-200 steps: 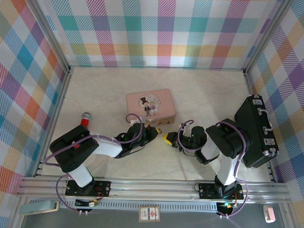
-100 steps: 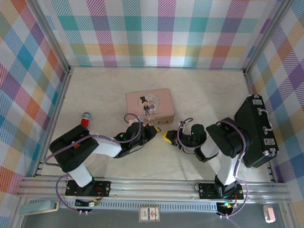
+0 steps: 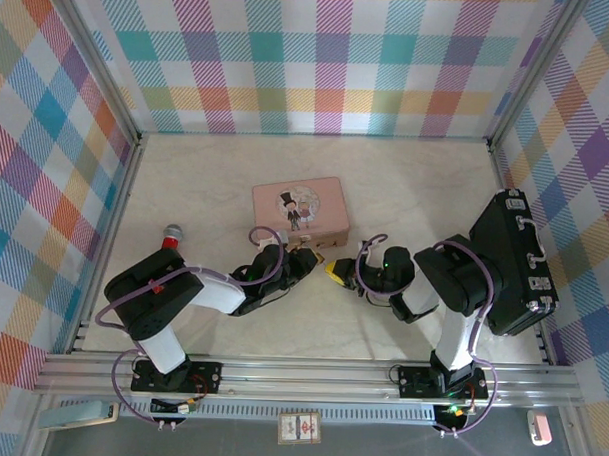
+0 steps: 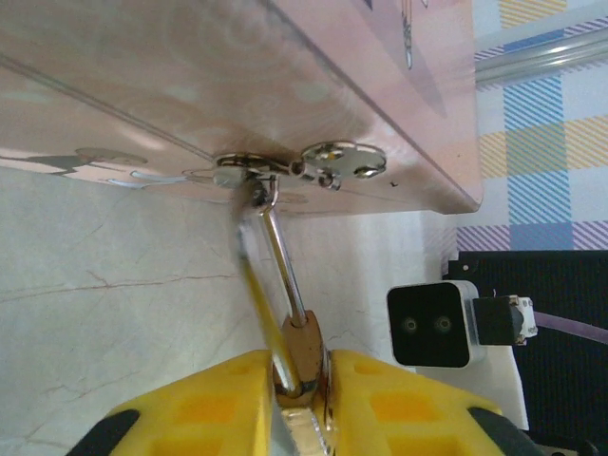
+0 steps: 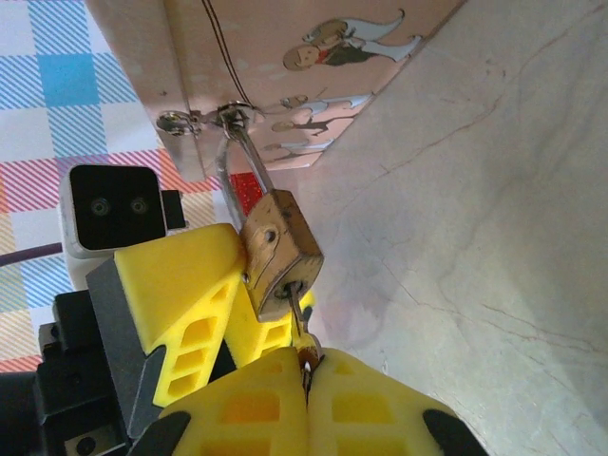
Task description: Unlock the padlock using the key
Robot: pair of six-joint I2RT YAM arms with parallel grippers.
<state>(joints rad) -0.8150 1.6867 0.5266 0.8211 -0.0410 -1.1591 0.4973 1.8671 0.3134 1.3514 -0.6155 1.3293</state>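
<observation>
A pale, marble-patterned desk [image 3: 416,182] carries everything, closed in by walls [image 3: 320,58] of pastel check. At its near edge stand the bases of the two arms. Both arms bend inward to meet just in front of the pink tin [image 3: 300,209], on its near side.

The right jaws are pressed together on the head of the key [image 5: 298,318]. Its thin shaft runs up from between the right yellow pads [image 5: 370,408] into the keyhole in the bottom of the padlock [image 5: 277,249]. The left jaws stand a narrow gap apart and are opening at the padlock, with the left yellow pads [image 4: 199,399] one to each side.

The padlock hangs off the desk, tilted, directly before the tin's near wall. Its silvery shackle [image 4: 283,261] rises to the tin and is threaded through the small metal hasp [image 4: 249,171] on that wall. The tin lies flat, and its lid, with a cartoon couple on it, faces up.

Left of the tin and well apart from it lies a red toy microphone [image 3: 170,239], near the left arm's elbow. Right of the tin, also well apart, a black case [image 3: 513,263] sits along the right wall. Beyond the tin the desk runs on to the back wall.
</observation>
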